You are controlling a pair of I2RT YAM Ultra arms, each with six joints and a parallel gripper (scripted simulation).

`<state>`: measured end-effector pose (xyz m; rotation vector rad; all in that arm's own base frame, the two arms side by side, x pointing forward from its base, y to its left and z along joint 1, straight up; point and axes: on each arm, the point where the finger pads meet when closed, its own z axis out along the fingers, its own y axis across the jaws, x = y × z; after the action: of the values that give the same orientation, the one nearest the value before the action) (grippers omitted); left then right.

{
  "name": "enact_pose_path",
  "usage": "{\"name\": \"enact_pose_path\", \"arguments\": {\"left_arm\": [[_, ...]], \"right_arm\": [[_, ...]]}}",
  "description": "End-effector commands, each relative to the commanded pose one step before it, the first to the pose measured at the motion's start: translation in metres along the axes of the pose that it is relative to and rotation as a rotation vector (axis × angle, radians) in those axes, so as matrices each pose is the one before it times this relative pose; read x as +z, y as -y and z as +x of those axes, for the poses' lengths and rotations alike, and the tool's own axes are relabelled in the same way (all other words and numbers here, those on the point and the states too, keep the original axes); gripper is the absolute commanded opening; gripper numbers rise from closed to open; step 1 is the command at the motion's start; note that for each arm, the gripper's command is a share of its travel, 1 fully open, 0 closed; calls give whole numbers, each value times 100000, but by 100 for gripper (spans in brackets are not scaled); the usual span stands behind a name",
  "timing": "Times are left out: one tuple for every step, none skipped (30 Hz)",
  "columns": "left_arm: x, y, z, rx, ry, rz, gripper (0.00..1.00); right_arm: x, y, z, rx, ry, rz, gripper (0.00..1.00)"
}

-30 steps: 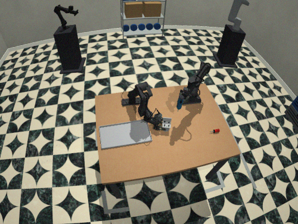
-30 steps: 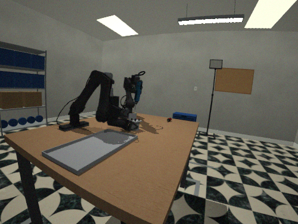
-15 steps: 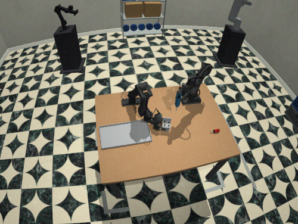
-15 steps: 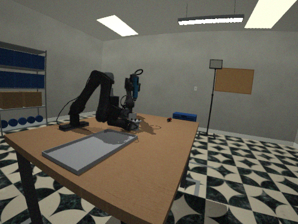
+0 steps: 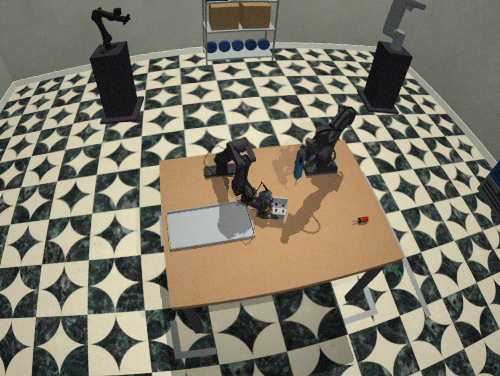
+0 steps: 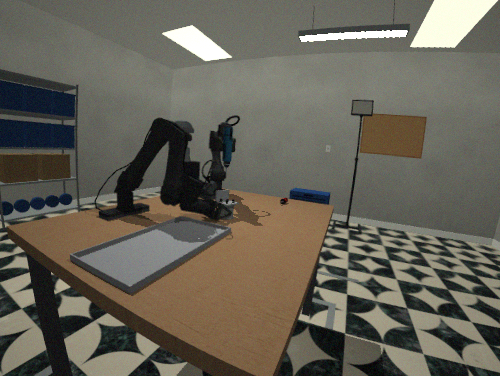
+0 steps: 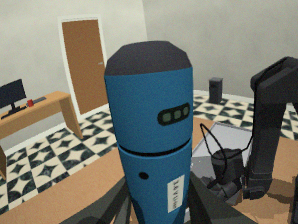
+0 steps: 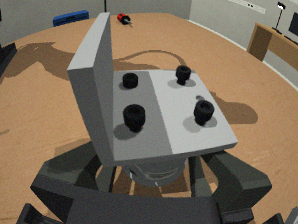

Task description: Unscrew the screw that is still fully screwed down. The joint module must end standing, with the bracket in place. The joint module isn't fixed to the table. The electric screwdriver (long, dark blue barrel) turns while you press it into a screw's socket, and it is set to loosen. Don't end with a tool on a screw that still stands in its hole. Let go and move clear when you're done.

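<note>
While your right gripper (image 5: 271,210) (image 6: 219,212) (image 8: 155,133) looks clamped around the joint module (image 6: 225,212) (image 8: 156,175), presumably so it can't twist, your left gripper (image 5: 301,156) (image 6: 224,142) (image 7: 158,179) grips the screwdriver (image 5: 299,166) (image 6: 228,145) (image 7: 154,107) bit-down, apparently ready for pressing. From the right wrist, the lowest screw (image 8: 130,80) sits toward eight o'clock on the bracket (image 5: 279,203) (image 6: 222,194) (image 8: 91,82); its socket is unclear, and the plate hides your right fingertips.

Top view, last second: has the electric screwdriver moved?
Yes, slightly: its barrel has shifted toward the shelf-side edge of the table; the electric screwdriver also looks less foreshortened.
</note>
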<state>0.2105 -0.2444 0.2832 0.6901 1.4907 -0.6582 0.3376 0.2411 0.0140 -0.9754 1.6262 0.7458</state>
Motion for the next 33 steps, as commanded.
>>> {"name": "enact_pose_path", "arguments": {"left_arm": [[-729,-425,-4694,237,15297,-1287,42],[-1,-7,-44,-98,148,-33,42],[-1,-6,-44,-99,148,-33,42],[-1,-7,-44,-99,148,-33,42],[-1,-7,-44,-99,148,-33,42],[-1,-7,-44,-99,148,-34,42],[0,-7,-44,-99,148,-34,42],[0,-7,-44,-99,148,-34,42],[0,0,0,0,0,0,42],[0,0,0,0,0,0,42],[0,0,0,0,0,0,42],[0,0,0,0,0,0,42],[0,0,0,0,0,0,42],[-2,-6,-22,-99,59,-32,42],[-2,-6,-22,-99,59,-32,42],[-2,-6,-22,-99,59,-32,42],[-2,-6,-22,-99,59,-32,42],[-2,-6,-22,-99,59,-32,42],[-2,-6,-22,-99,59,-32,42],[-2,-6,-22,-34,59,-32,42],[-2,-6,-22,-29,59,-33,42],[-2,-6,-22,-29,59,-33,42],[-2,-6,-22,-29,59,-33,42],[-2,-6,-22,-29,59,-33,42],[-2,-6,-22,-27,55,-28,42],[0,0,0,0,0,0,42],[0,0,0,0,0,0,42],[0,0,0,0,0,0,42],[0,0,0,0,0,0,42],[0,0,0,0,0,0,42],[-3,-10,-18,-30,58,-56,42],[-3,-10,-18,-31,58,-56,42],[-3,-10,-18,-31,58,-57,42]], "right_arm": [[790,-83,295,66,-600,-1560,59],[0,0,0,0,0,0,59],[0,0,0,0,0,0,59],[0,0,0,0,0,0,59],[0,0,0,0,0,0,59],[0,0,0,0,0,0,59],[0,0,0,0,0,0,59],[0,0,0,0,0,0,59],[0,0,0,0,0,0,59],[0,0,0,0,0,0,59],[0,0,0,0,0,0,59],[0,0,0,0,0,0,59],[0,0,0,0,0,0,59],[0,0,0,0,0,0,59],[0,0,0,0,0,0,59],[0,0,0,0,0,0,59],[0,0,0,0,0,0,59],[0,0,0,0,0,0,59],[0,0,0,0,0,0,59],[0,0,0,0,0,0,59],[0,0,0,0,0,0,59],[0,0,0,0,0,0,59],[0,0,0,0,0,0,59],[0,0,0,0,0,0,59],[0,0,0,0,0,0,59],[0,0,0,0,0,0,59],[0,0,0,0,0,0,59],[0,0,0,0,0,0,59],[0,0,0,0,0,0,59],[0,0,0,0,0,0,59],[0,0,0,0,0,0,59],[0,0,0,0,0,0,59],[0,0,0,0,0,0,59]]}}
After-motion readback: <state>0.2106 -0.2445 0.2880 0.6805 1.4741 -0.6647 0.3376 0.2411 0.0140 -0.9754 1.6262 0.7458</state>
